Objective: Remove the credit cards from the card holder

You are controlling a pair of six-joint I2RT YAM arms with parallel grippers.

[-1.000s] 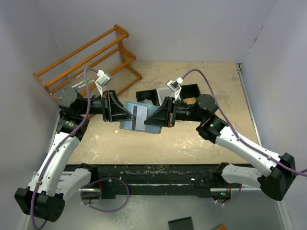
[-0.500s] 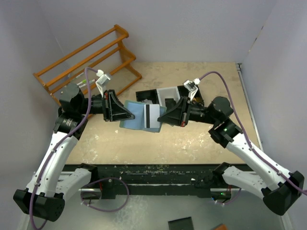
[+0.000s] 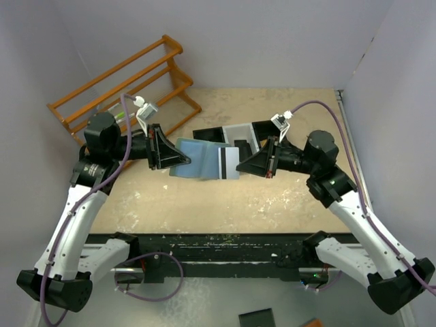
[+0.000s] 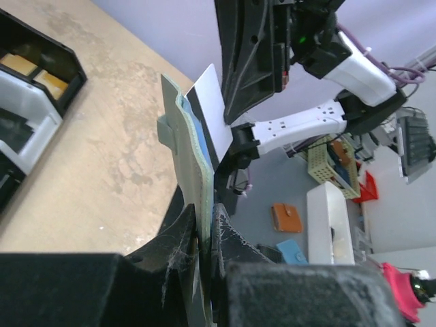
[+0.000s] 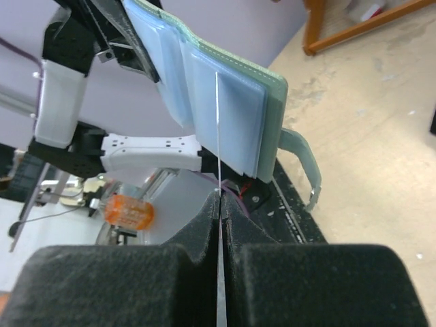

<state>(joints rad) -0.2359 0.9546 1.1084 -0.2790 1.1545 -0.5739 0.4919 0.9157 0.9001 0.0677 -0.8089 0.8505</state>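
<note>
- Top view, grippers first: the left gripper [image 3: 182, 159] is nipped almost closed on the left edge of the card holder [image 3: 194, 157]. It holds the holder spread open above the table [image 3: 286, 204]. The right gripper [image 3: 241, 165] is pinched fully together on one credit card [image 3: 229, 163], dark stripe showing.
- The two arms meet nose to nose, and that looks deliberate. One anchors the wallet so the other can draw the card straight out along its slot instead of dragging everything with it.
- The card sits at the holder's right edge, just overlapping it. The bin tray [image 3: 206, 133] lies just behind on the table, and my guess is that's the drop-off.
- Left wrist view: the left gripper [image 4: 204, 235] clamps the holder's [image 4: 178, 146] near edge, so it stands on edge. Its green outside faces the table and its blue lining faces the card [image 4: 210, 112].
- The card pokes out past the holder's far end, with the right gripper's black body right behind it. Gripping the end opposite the pocket mouths leaves those mouths free.
- Right wrist view: the right gripper [image 5: 219, 197] has its fingertips pressed flat on the card [image 5: 217, 122], seen edge-on as a thin pale line running across the blue pockets [image 5: 225, 102]. The snap tab [image 5: 304, 167] dangles loose to the right.
- From here I can't tell whether the card's far end has cleared its slot.
- My read: this extraction is nearly done. It wants a straight pull away, and the risk is the thin card slipping from that pinch.
</note>
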